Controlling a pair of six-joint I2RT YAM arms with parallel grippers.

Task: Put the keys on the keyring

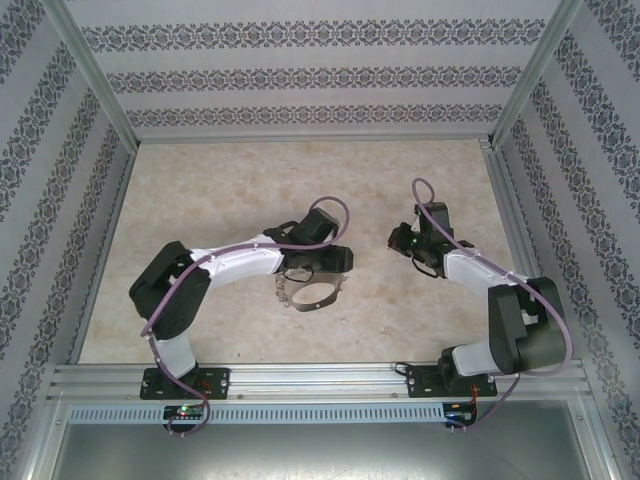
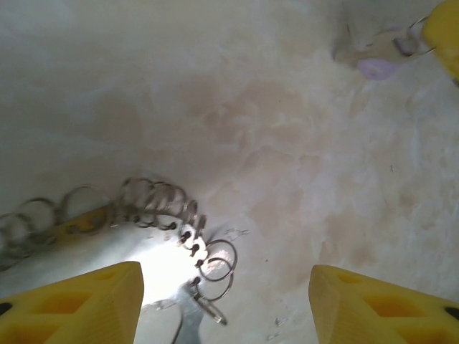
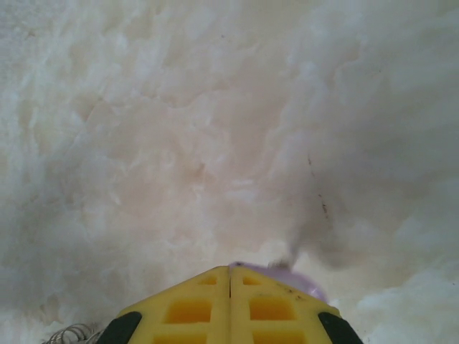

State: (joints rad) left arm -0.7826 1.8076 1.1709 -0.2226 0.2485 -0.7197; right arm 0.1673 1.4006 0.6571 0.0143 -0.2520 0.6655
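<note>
Our left jaws stand open and grip nothing. In the left wrist view their two yellow fingers are set wide apart at the bottom of the frame. The keyring lies flat on the table at the lower left. Its grey band runs off behind the left-hand finger. Its small silvery rings curl along the rim, and a couple of them reach into the gap between the fingers, closer to the left-hand one. From above, the keyring sits just on the near side of these jaws, partly under them.

Our right jaws are closed, their yellow fingers pressed flat together. The key shows as a pale lilac head poking out past their tips, a little to the right, so it seems pinched there. In the left wrist view the same key hangs at the tip of the right arm's yellow finger in the far upper right corner. It casts a shadow on the table and is well apart from the keyring and the open left jaws.
</note>
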